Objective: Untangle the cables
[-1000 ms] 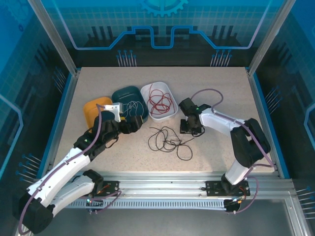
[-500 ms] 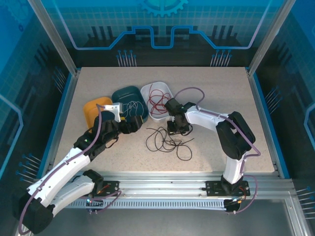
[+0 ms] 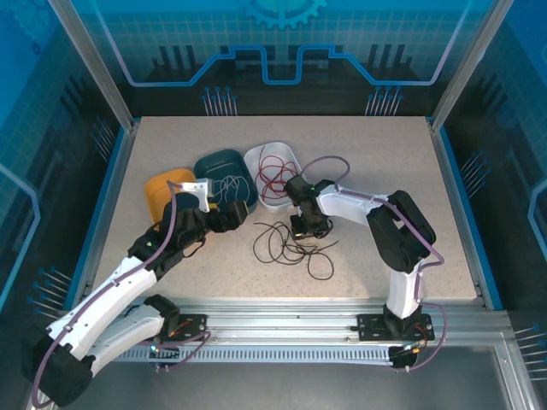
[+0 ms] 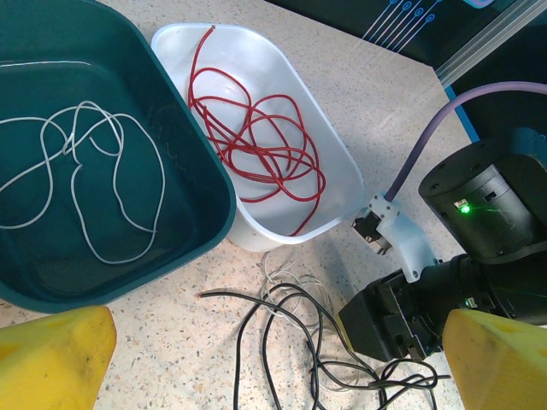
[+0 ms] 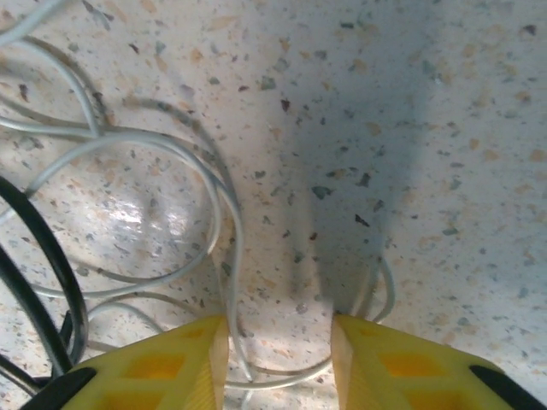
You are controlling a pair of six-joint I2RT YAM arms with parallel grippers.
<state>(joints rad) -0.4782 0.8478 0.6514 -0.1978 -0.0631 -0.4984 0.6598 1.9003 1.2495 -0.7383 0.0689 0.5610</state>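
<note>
Cables (image 3: 291, 243), black and white, lie tangled on the table (image 3: 385, 171) beside the white tray (image 4: 340, 162); the right gripper (image 5: 278, 337) has slid left over them, jaws half-open astride a white strand (image 5: 224, 205), poised to pinch, left gripper (image 3: 235, 213) wide open, empty

I see a red cable (image 4: 273, 158) against the white tray (image 4: 338, 162), and a white cable (image 4: 161, 184) against the dark teal tray (image 4: 51, 68). The black cable (image 3: 291, 242) stands out on my beige table (image 4: 359, 85), speckled with dark and rusty flecks. A third tray (image 3: 158, 190) is orange-yellow. The right gripper (image 5: 278, 363) has yellow pads (image 5: 149, 367); the arm hose (image 4: 504, 85) is purple.
</note>
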